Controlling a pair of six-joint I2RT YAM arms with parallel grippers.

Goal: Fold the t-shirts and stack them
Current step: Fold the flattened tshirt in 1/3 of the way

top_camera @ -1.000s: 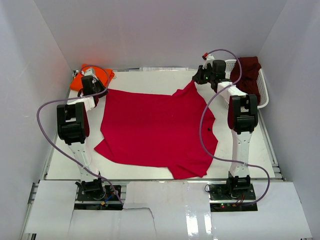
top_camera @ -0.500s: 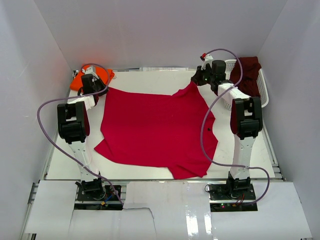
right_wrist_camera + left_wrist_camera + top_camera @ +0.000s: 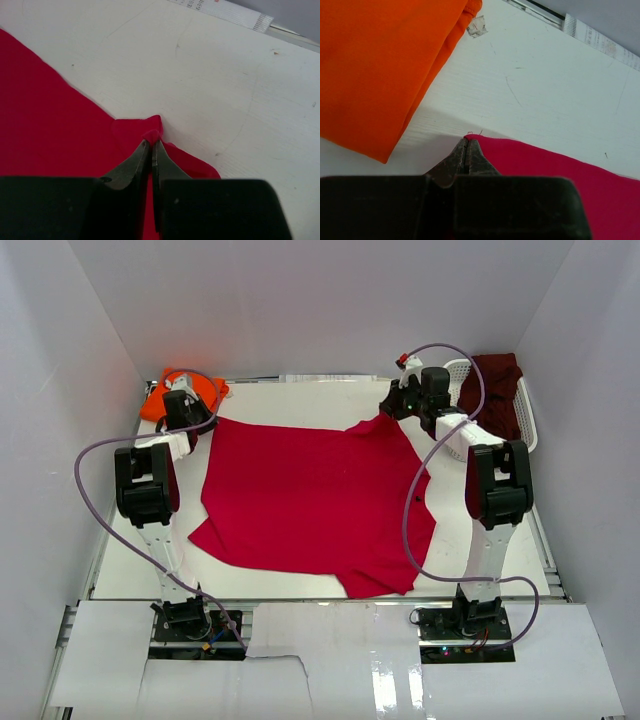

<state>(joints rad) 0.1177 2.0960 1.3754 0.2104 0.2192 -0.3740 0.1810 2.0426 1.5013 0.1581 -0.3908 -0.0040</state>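
Left gripper (image 3: 466,150), right gripper (image 3: 151,146) pinch red shirt (image 3: 310,500) far corners; we hold it flat for folding.

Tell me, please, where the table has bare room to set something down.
Bare: the far strip of table between the orange t-shirt and the white basket, and the near-left corner. Crowded: the middle, under the red t-shirt.

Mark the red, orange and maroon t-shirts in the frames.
red t-shirt (image 3: 310,500): top external view, centre of the spread cloth.
orange t-shirt (image 3: 380,65): left wrist view, flat upper face.
maroon t-shirt (image 3: 495,390): top external view, middle of the bunched cloth.
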